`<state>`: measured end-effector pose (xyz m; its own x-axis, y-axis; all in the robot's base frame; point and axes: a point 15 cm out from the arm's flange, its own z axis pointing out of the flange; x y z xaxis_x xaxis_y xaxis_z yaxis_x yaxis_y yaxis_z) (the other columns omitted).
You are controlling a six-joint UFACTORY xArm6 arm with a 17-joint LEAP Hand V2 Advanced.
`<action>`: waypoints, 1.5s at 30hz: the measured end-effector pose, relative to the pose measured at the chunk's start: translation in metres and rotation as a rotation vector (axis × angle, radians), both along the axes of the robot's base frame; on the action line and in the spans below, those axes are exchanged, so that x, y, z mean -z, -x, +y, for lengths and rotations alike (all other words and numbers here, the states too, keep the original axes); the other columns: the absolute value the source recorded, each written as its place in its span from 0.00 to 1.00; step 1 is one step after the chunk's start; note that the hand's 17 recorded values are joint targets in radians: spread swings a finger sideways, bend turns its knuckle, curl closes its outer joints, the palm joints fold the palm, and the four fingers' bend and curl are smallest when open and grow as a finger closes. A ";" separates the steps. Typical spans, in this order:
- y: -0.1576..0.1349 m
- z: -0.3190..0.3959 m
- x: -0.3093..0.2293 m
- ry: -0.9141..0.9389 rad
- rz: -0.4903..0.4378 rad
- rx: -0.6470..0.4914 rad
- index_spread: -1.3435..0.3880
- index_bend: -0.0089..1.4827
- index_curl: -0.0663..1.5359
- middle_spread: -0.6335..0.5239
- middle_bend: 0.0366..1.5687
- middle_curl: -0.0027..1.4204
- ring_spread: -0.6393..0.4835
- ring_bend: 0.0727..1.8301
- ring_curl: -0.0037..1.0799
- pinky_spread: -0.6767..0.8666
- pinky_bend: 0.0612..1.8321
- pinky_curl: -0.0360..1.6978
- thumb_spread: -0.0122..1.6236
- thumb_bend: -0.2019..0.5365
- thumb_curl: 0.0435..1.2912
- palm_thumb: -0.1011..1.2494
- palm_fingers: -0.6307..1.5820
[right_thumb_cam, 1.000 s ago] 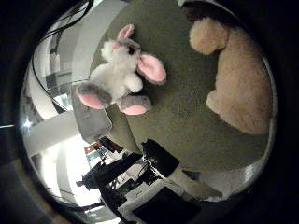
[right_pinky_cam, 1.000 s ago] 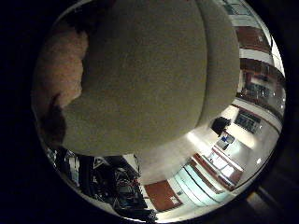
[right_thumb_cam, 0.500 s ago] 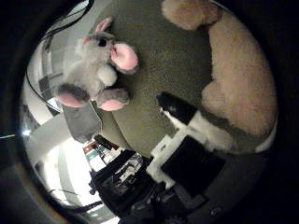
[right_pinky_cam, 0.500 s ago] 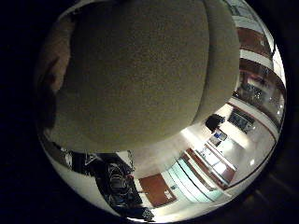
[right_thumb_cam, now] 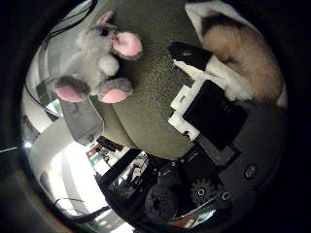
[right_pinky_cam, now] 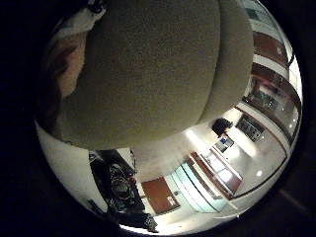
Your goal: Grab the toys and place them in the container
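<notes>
A grey and white bunny toy (right_thumb_cam: pixel 97 63) with pink ears and feet lies on the round olive surface (right_thumb_cam: pixel 150 97). A tan plush toy (right_thumb_cam: pixel 243 53) sits very close to the palm. My hand (right_thumb_cam: pixel 209 111) is over it, with white and black fingers (right_thumb_cam: pixel 189 53) curled against its side. The same tan plush (right_pinky_cam: pixel 64 64) shows at the rim of the little finger side view, with a white finger part (right_pinky_cam: pixel 84 22) beside it. A grey box-like container (right_thumb_cam: pixel 82 121) stands at the surface's edge, beside the bunny's feet.
The olive surface (right_pinky_cam: pixel 148 74) drops off at a rounded edge. Beyond it lie a pale floor, a brown door (right_pinky_cam: pixel 160 195) and dark equipment (right_pinky_cam: pixel 116 180). More dark gear (right_thumb_cam: pixel 131 174) stands below the edge near the container.
My fingers have come into the thumb side view and curled in on the tan plush. The palm has closed in on it, so it fills less of both views behind the fingers.
</notes>
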<state>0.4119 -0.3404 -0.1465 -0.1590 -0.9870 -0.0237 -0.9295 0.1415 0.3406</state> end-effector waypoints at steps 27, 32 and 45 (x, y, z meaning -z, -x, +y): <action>-0.030 0.009 -0.304 -0.005 -0.235 -0.062 0.64 0.78 0.51 0.44 0.85 0.48 0.40 0.77 0.62 0.32 0.79 0.42 0.62 0.26 0.51 0.86 0.81; -0.030 0.078 -0.357 -0.042 -0.279 -0.154 0.64 0.77 0.51 0.44 0.85 0.48 0.40 0.77 0.62 0.32 0.78 0.44 0.62 0.26 0.53 0.86 0.81; -0.007 0.312 -0.419 -0.120 -0.339 -0.455 0.64 0.77 0.51 0.44 0.86 0.47 0.40 0.77 0.61 0.31 0.75 0.48 0.61 0.26 0.55 0.86 0.81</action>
